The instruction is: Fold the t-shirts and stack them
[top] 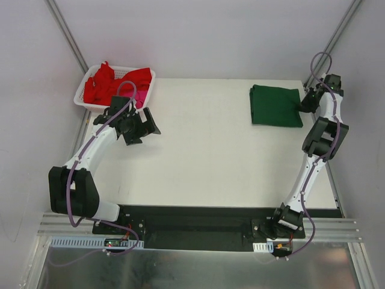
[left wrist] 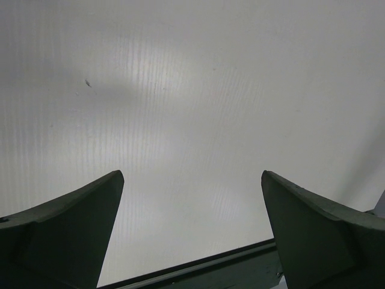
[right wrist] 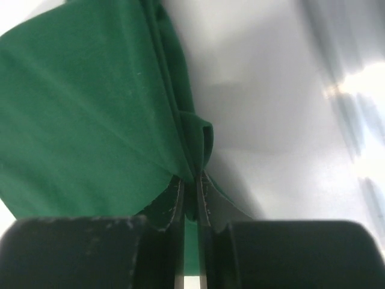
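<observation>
**Pinching the right edge of the dark green cotton t-shirt [top: 275, 106] with the right fingers [top: 304, 102]**

Bench: flat white bench [top: 204, 156], matte. It carries everything listed below.

Arms: the left arm [top: 90, 150] reaches from its base up the left side towards the far-left corner. The right arm [top: 314, 162] runs up the right edge of the bench, elbow bent, wrist at the far right.

Dark green cotton t-shirt: folded into a neat, roughly square packet, lying flat on the far-right part of the bench. Its right edge is at the right wrist. In the right wrist view [right wrist: 78, 108] the cloth fills the left half, with a fold ridge running down into the fingers. No neck label readable.

White plastic mesh basket [top: 83, 100]: sits at the far-left corner of the bench, well apart from the green packet.

Bright red t-shirts [top: 105, 84]: heaped loose and unfolded in the basket, bulging above the rim. Count not readable.

Magenta-pink t-shirt [top: 139, 95]: only a small patch shows, at the near-right part of the basket under the red cloth.

Left fingers [top: 143, 126]: just beside the basket's near-right corner, over bare bench. The left wrist view shows them [left wrist: 90, 211] spread wide, with only white bench surface between them and nothing held.

Right fingers, wrist view [right wrist: 174, 201]: pressed together on a bunched edge of the green cloth, the fabric gripped between the two pads.
</observation>
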You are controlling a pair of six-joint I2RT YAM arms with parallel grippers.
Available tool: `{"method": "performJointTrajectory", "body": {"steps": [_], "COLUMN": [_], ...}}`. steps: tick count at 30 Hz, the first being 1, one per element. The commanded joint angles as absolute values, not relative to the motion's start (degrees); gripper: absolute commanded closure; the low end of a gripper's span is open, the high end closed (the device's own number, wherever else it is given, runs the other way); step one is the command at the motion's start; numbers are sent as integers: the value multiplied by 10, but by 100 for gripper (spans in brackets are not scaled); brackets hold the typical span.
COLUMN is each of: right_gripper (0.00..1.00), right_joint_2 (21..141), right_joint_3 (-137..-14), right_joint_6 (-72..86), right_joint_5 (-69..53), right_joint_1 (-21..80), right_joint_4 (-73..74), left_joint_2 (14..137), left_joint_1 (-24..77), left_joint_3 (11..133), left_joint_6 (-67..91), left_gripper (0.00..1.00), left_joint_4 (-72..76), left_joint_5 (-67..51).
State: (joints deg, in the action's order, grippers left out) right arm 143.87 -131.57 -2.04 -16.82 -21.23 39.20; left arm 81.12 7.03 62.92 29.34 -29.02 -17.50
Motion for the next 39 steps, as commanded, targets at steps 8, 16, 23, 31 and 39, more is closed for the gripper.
{"method": "performJointTrajectory", "body": {"steps": [8,16,23,31,39], "right_gripper": [8,4,4,4,4], "right_joint_2": [1427,1211,989,760,554], "right_joint_3": [-1355,-1229,-1045,-816,-606], "right_joint_6": [-64,-43,-2,11,90], "right_joint_5": [-157,-207,-295,-304,-213], "right_joint_1": [-214,-213,-195,-85,-41], "right_joint_4": [331,390,363,352,296], "left_joint_2": [837,795,718,611,576], "left_joint_1": [64,64,64,64,64], "left_joint_3": [668,673,650,573,546], "left_joint_6": [305,294,269,270,294], "left_gripper": [1,1,1,1,1], "left_joint_4": [-304,-304,-307,-308,-306], "left_joint_5": [-167,-162,-156,-168,-172]}}
